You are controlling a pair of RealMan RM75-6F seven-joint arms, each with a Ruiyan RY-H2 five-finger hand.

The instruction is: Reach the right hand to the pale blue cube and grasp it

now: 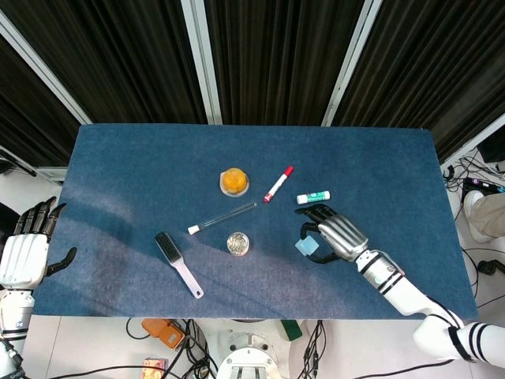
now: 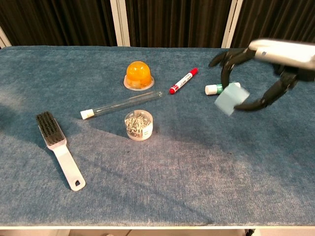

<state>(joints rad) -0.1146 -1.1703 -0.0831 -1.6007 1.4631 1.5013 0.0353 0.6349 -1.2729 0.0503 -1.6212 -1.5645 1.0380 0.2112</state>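
The pale blue cube is off the table, held in the air by my right hand, pinched between the thumb and the curled fingers. In the chest view it hangs in front of the glue stick. My left hand hangs beyond the table's left edge, fingers apart and holding nothing.
On the blue cloth lie an orange dome, a red marker, a glass tube, a jar of clips and a brush. The green glue stick lies just beyond my right hand.
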